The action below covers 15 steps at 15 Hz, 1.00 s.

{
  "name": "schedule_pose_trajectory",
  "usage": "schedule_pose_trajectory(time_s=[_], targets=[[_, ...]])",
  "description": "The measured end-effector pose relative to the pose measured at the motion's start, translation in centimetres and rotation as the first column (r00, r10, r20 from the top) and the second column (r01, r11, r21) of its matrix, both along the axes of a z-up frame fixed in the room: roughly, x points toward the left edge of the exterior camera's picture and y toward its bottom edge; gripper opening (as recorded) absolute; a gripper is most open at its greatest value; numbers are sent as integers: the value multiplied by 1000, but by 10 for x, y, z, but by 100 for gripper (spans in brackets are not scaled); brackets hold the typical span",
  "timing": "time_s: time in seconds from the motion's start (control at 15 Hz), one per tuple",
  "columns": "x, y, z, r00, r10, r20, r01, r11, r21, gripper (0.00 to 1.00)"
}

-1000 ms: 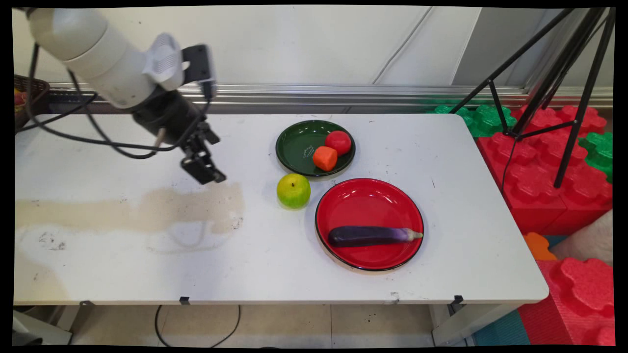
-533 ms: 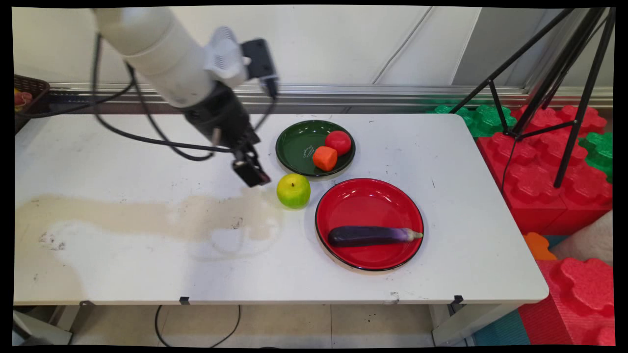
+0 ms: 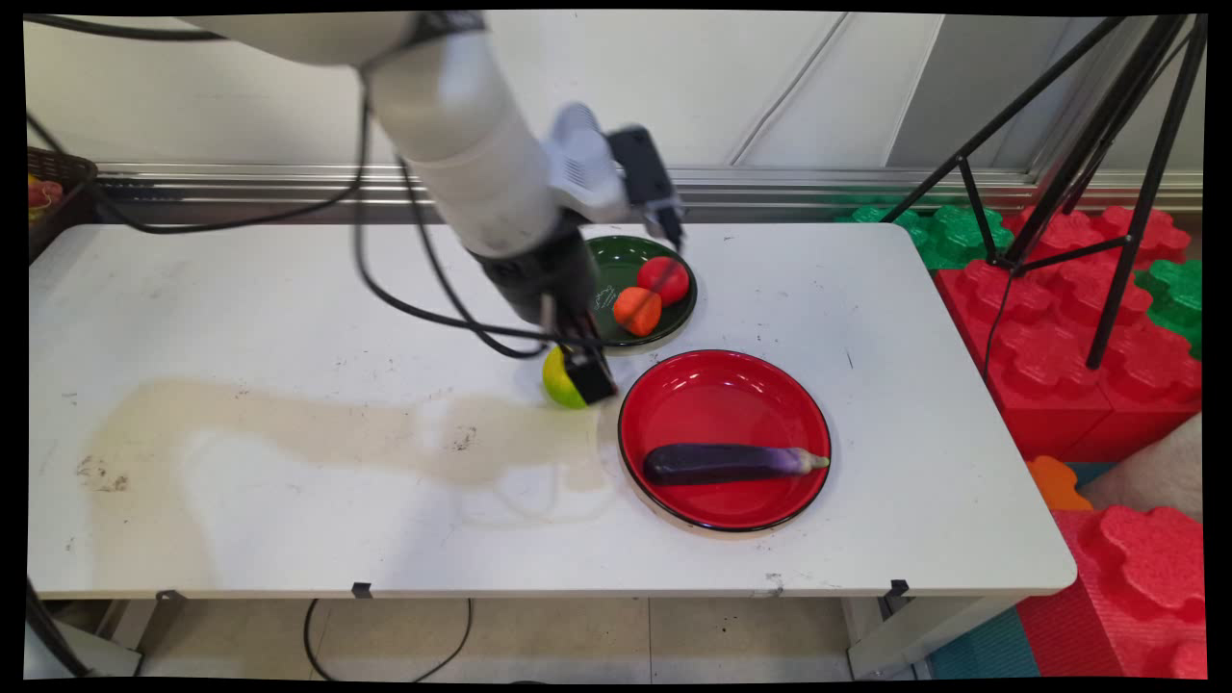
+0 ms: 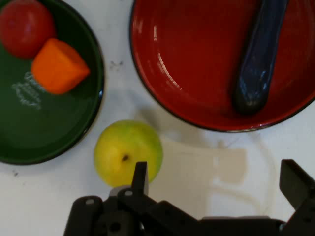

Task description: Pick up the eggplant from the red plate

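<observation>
- A yellow-green apple (image 3: 555,377) sits on the bare white tabletop (image 3: 289,289), near the middle of its width and a little toward the far edge.
- The black gripper (image 3: 589,375) hangs directly over the apple, and in the main view it covers the apple's right half.
- In the hand view, the apple (image 4: 128,151) lies just beyond one finger (image 4: 140,178), off to one side of the gap between the fingers, not centred in it.
- The gripper (image 4: 216,184) stands with its two fingers spread wide apart and nothing between them.
- A dark green plate (image 3: 674,313) lies just beyond the apple, toward the far edge; it holds a red tomato (image 3: 664,279) and an orange chunk (image 3: 637,310), which touch each other.
- A red plate (image 3: 722,385) lies just right of the apple, toward the near edge, with a dark purple eggplant (image 3: 727,463) lying lengthwise in it.
- Red and green foam blocks (image 3: 1059,318) and a black tripod (image 3: 1107,173) stand past the tabletop's right edge.
- Compared with half a second earlier, the gripper has moved right: it was then just left of the apple, which showed whole, and it now hangs above the fruit.
- The apple, both plates and their contents lie where they lay before.
</observation>
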State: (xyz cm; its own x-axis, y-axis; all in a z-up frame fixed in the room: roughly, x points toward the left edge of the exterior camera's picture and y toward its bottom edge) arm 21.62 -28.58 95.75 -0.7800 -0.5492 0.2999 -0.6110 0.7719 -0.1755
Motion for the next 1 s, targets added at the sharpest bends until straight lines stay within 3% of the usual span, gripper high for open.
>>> schedule_pose_trajectory(time_s=[0.6,1.0], targets=[[-72,-30,-55,999,-31,41,28,998,59,100],[-102,-49,-96,997,-68,39,64,994,87,100]])
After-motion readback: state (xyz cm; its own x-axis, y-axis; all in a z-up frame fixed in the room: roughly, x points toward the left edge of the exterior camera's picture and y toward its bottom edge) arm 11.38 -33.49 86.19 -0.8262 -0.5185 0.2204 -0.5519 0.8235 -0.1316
